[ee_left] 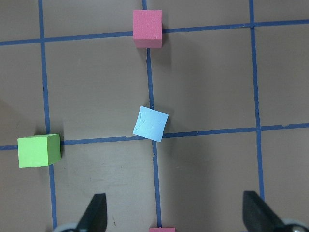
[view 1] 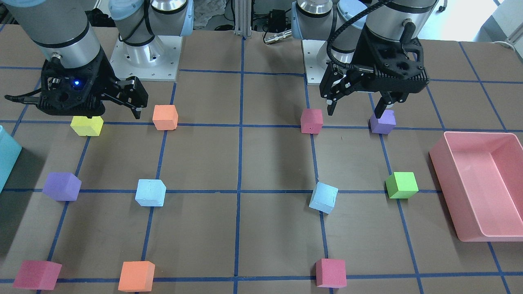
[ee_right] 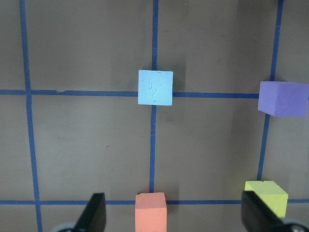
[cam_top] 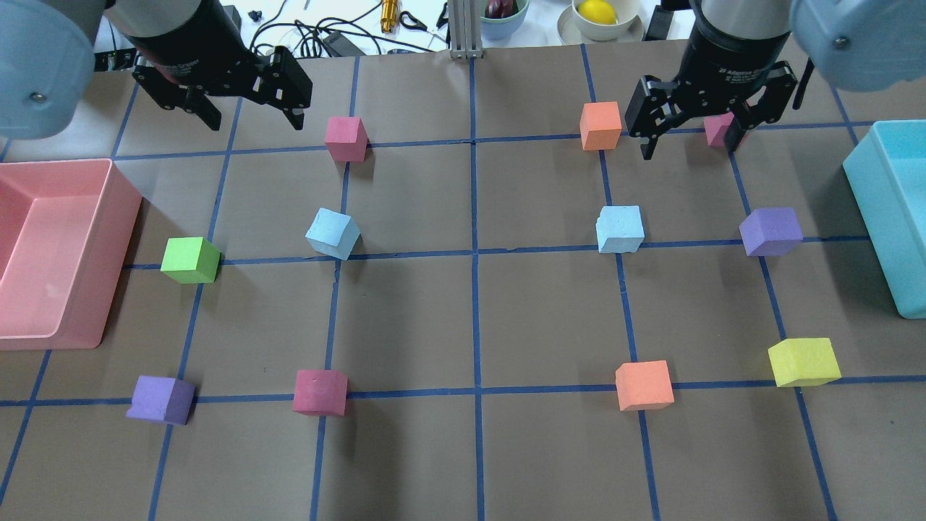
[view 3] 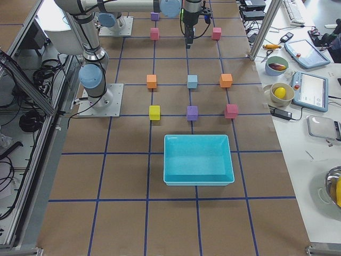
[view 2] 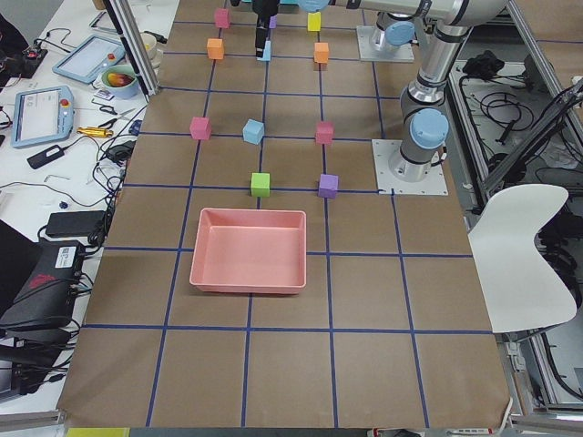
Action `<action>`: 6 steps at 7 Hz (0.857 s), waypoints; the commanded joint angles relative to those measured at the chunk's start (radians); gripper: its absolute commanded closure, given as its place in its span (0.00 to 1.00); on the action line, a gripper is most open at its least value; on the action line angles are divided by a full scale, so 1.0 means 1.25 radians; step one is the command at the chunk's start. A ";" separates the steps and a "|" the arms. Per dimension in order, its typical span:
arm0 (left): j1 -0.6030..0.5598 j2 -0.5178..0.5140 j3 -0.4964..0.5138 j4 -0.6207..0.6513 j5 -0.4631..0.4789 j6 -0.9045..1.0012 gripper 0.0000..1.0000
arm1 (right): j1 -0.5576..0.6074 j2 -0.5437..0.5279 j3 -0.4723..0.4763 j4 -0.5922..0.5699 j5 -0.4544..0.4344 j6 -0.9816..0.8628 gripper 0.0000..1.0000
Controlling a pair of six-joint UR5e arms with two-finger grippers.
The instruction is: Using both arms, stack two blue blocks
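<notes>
Two pale blue blocks lie apart on the brown table, one on the left half and one on the right half. My left gripper is open and empty. It hangs high above the table, and its wrist view shows the left blue block ahead of the fingertips. My right gripper is open and empty, also held high. Its wrist view shows the right blue block ahead of the fingertips.
A pink bin stands at the table's left edge and a teal bin at the right edge. Several red, orange, purple, green and yellow cubes sit on the blue grid lines around the blue blocks.
</notes>
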 commanded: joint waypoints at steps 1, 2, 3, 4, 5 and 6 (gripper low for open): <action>0.000 -0.001 -0.004 0.000 0.000 0.000 0.00 | 0.000 0.000 0.004 -0.001 0.000 0.000 0.00; 0.000 -0.001 -0.005 0.000 0.000 0.000 0.00 | 0.000 0.000 0.004 0.001 0.000 0.000 0.00; 0.000 -0.002 -0.009 -0.001 0.000 0.000 0.00 | 0.000 0.002 0.008 -0.001 0.001 0.000 0.00; 0.000 -0.005 -0.015 -0.006 0.000 0.000 0.00 | 0.000 0.001 0.008 -0.001 0.000 0.000 0.00; -0.002 -0.019 -0.036 -0.004 0.002 -0.001 0.00 | 0.000 0.005 0.009 -0.001 -0.001 0.000 0.00; -0.002 -0.028 -0.076 0.002 -0.008 -0.012 0.00 | 0.000 0.010 0.010 -0.001 0.000 -0.001 0.00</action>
